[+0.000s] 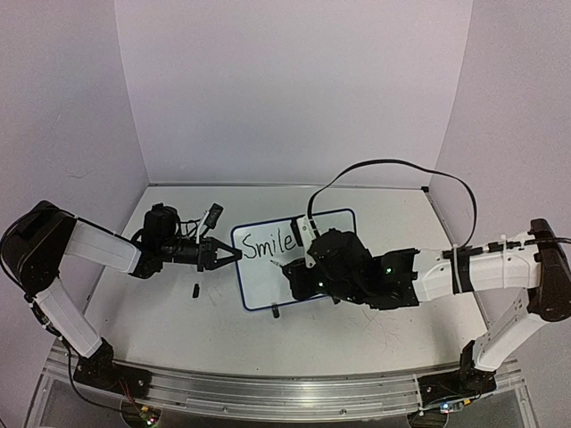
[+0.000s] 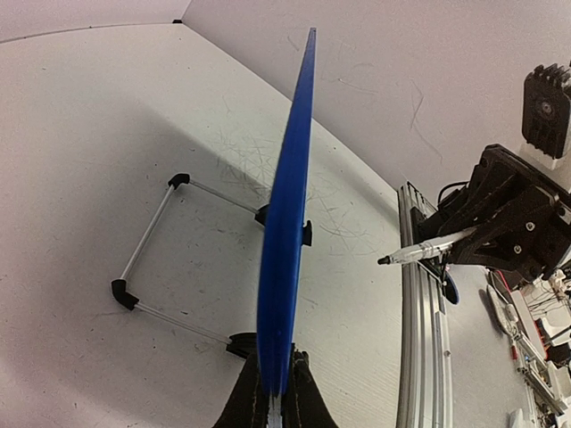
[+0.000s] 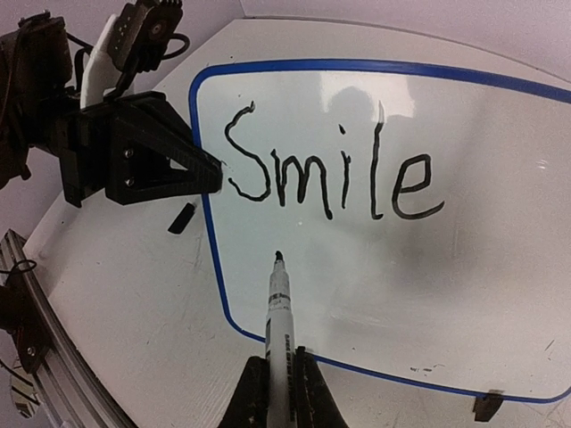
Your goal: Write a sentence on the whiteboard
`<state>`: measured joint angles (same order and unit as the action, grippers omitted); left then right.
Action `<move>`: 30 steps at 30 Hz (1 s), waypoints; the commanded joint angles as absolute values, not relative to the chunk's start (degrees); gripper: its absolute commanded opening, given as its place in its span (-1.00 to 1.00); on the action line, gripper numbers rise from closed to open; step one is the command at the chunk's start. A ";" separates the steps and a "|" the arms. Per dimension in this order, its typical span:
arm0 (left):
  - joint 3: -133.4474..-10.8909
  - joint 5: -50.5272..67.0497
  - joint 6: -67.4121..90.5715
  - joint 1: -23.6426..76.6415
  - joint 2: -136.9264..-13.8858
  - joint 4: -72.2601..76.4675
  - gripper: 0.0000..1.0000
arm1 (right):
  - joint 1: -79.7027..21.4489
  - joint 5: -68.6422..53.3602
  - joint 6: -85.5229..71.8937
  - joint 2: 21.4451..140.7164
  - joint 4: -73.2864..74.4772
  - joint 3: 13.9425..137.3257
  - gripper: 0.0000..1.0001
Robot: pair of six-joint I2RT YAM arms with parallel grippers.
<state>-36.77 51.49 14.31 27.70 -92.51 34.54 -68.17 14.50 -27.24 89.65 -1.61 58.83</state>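
The whiteboard [image 1: 268, 287] has a thin blue rim and stands tilted on the table on a wire stand [image 2: 147, 259]. My left gripper [image 2: 275, 392] is shut on the left rim, so its wrist view shows the whiteboard [image 2: 285, 223] edge-on. The sentence [image 3: 330, 178] reads "Smile" in black, as one line along the top of the whiteboard [image 3: 446, 294]. My right gripper [image 3: 278, 392] is shut on a white marker [image 3: 279, 312], uncapped and pointing at the board below the "m". In the left wrist view the marker [image 2: 424, 251] tip hangs a short way off the board face.
A black clip foot [image 3: 486, 406] sits under the board's lower edge and a loose marker cap [image 3: 183, 217] by its left rim. An aluminium rail [image 1: 268, 392] runs along the table's near edge. The right arm's black cable [image 1: 393, 165] loops above the board. White walls close in the table.
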 commanded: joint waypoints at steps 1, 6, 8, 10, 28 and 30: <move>-37.97 47.85 11.90 27.86 -91.89 31.13 -1.00 | -68.37 20.76 -30.10 85.75 -1.61 56.72 -1.00; -38.14 47.93 11.76 27.90 -92.33 31.02 -1.00 | -67.52 25.14 -31.90 83.00 -1.43 54.67 -1.00; -38.36 48.04 11.76 27.86 -92.58 30.97 -1.00 | -66.18 24.22 -32.69 82.75 -1.32 54.02 -1.00; -38.47 48.14 11.70 27.86 -92.59 30.89 -1.00 | -65.31 23.61 -32.83 82.78 -1.23 54.07 -1.00; -38.96 48.17 11.22 27.86 -93.09 30.09 -1.00 | -61.73 21.26 -31.02 87.09 -0.44 58.34 -1.00; -38.96 48.25 11.16 27.87 -93.32 30.03 -1.00 | -61.75 21.48 -31.00 87.38 -0.46 58.45 -1.00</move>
<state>-37.50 51.40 13.53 27.70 -92.51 32.94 -61.65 21.44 -32.11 86.42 0.06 55.63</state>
